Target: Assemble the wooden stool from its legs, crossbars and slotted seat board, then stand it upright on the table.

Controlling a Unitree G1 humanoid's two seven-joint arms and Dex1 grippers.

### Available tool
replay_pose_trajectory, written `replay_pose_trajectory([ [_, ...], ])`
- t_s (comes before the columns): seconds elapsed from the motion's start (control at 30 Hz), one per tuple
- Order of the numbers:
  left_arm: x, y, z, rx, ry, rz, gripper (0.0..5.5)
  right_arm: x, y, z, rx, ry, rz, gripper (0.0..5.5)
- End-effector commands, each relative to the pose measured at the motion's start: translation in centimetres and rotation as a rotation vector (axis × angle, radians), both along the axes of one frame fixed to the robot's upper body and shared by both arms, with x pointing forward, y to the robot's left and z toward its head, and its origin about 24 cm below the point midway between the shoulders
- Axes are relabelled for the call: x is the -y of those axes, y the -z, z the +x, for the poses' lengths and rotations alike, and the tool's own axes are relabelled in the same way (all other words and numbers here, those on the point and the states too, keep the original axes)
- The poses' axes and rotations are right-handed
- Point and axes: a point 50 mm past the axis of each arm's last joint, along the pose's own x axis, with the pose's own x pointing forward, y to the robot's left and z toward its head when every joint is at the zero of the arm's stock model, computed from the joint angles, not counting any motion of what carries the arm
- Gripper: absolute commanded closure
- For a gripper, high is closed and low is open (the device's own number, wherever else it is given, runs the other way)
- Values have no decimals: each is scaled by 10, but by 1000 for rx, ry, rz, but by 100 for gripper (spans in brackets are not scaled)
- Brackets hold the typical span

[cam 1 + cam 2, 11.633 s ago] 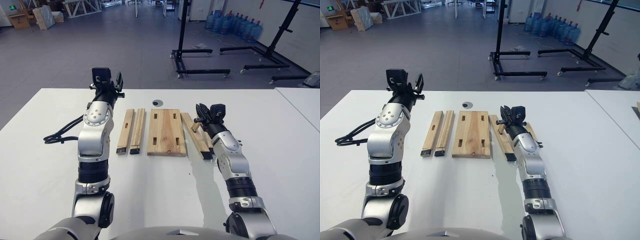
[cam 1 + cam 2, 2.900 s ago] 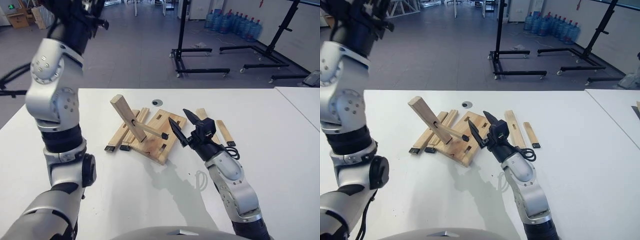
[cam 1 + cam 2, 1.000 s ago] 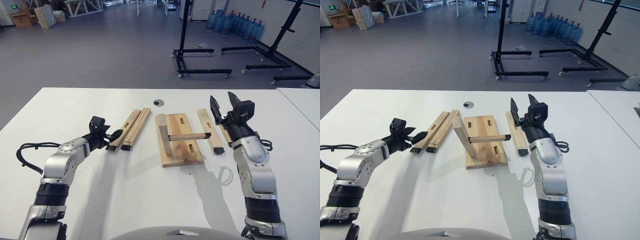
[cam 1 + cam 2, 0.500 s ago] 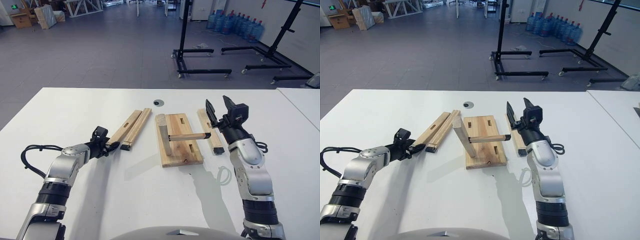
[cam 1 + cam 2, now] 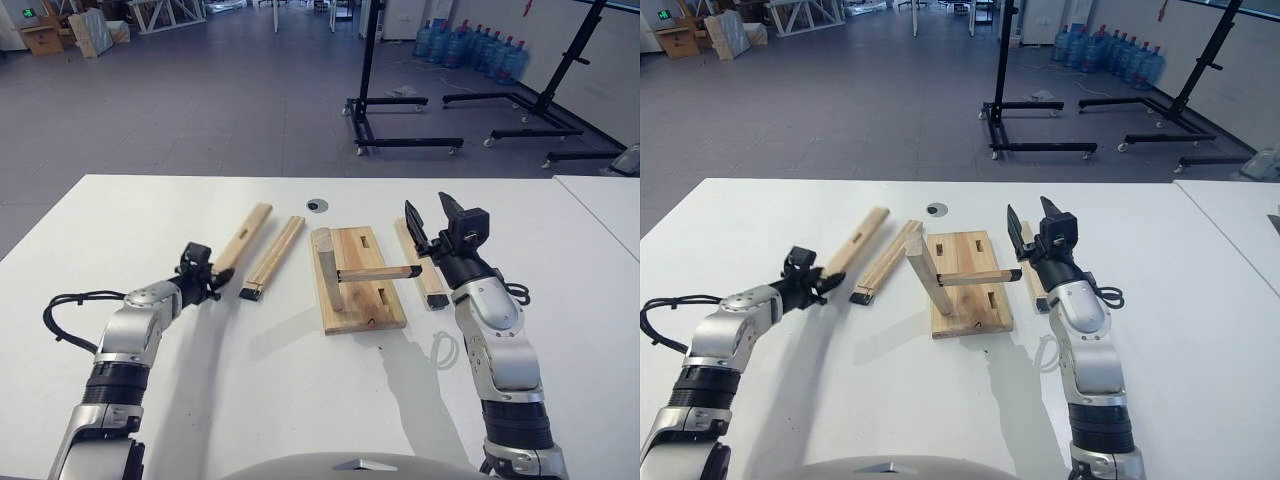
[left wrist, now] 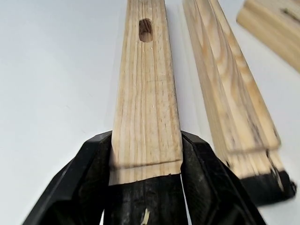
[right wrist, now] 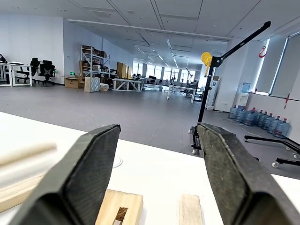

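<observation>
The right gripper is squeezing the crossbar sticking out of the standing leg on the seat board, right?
No. The right gripper is open, holding nothing, near the crossbar, as the left eye view shows. The crossbar does stick out of the standing leg on the seat board.

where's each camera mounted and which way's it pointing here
Left eye view: on the head, facing forward and down over the table; both arms show, with the left pincer and right pincer.
Right eye view: the head's other eye, same scene, seat board in the middle.
Left wrist view: on the left wrist, looking along the leg clamped between its fingers.
Right wrist view: on the right wrist, facing out across the seat board between its open fingers.
Shared: both eye views also show that clamped leg.
</observation>
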Motion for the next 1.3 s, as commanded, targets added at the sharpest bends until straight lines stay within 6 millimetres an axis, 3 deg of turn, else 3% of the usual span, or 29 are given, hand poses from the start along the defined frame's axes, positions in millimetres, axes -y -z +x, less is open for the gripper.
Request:
replay_pose_trajectory([
  [0.03, 29, -100, 19, 463, 42, -94, 349, 0, -23, 10, 4, -61, 21, 248],
  [0.1, 46, -116, 15, 542, 130, -37, 349, -5, -43, 13, 5, -147, 129, 248],
  [0.17, 64, -115, 7, 585, 244, 80, 349, -12, -67, 12, -18, -309, 424, 248],
  [0.23, 80, -107, 0, 584, 334, 75, 349, -14, -86, 6, -42, -516, 700, 248],
  [0.33, 102, -97, -9, 521, 443, -37, 349, -13, -85, 2, -129, -660, 932, 248],
  [0.4, 120, -94, -19, 515, 549, -55, 349, -9, -80, 9, -183, -627, 1089, 248],
  [0.47, 124, -86, -24, 483, 586, -46, 349, -7, -74, 17, -240, -562, 1177, 248],
  [0.6, 128, -75, -33, 442, 644, -11, 349, -7, -69, 18, -306, -508, 1211, 248],
  [0.93, 134, -74, -41, 406, 685, -61, 349, -2, -53, 20, -339, -406, 1177, 248],
  [1.13, 131, -70, -44, 368, 751, -24, 349, -4, -55, 25, -367, -420, 1144, 248],
  [1.3, 127, -71, -42, 368, 735, -15, 349, -7, -52, 19, -398, -445, 1141, 329],
])
